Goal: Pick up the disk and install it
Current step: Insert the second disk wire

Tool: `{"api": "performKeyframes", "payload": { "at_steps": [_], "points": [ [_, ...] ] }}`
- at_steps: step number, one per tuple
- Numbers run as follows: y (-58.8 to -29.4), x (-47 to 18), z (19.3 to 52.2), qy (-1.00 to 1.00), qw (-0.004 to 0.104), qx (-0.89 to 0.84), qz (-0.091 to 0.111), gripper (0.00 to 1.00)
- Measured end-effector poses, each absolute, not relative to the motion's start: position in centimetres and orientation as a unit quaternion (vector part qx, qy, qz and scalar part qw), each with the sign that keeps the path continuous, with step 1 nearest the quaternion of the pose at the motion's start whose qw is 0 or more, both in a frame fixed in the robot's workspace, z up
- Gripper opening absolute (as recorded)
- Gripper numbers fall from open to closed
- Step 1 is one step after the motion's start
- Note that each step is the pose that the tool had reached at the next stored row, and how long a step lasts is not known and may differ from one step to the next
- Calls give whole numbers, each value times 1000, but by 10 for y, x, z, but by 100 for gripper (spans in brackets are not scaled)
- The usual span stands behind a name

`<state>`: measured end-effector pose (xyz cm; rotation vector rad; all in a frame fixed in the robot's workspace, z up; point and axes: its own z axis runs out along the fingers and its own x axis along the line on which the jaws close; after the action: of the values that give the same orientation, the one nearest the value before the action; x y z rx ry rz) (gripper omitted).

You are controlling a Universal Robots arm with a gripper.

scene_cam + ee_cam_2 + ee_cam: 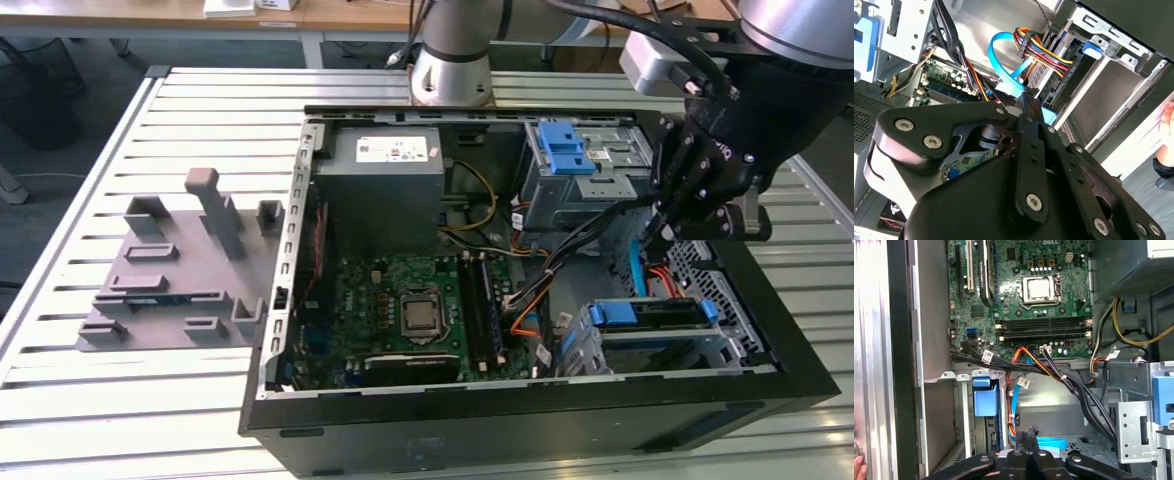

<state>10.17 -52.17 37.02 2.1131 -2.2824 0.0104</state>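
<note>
at the left of the exterior view we see a grey fixture [174, 270] on the slatted bench [80, 400]; mid-frame, the open computer case [534, 420], cables [587, 235] strung across. at right our tool [663, 232] hangs inside; it is shut. the disk's position is unclear.

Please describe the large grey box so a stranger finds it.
Look into the open black computer case on the slatted table. Between the green motherboard and the arm's base sits the grey box. Unlike the drive cages with blue latches, it is plain, with one small white label.
</note>
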Motion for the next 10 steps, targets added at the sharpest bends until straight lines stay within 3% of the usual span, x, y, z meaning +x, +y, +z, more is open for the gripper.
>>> {"api": "performKeyframes", "payload": {
  "at_steps": [10],
  "points": [
    [-522,102,376,-734,21,679,9,18]
  ]
}}
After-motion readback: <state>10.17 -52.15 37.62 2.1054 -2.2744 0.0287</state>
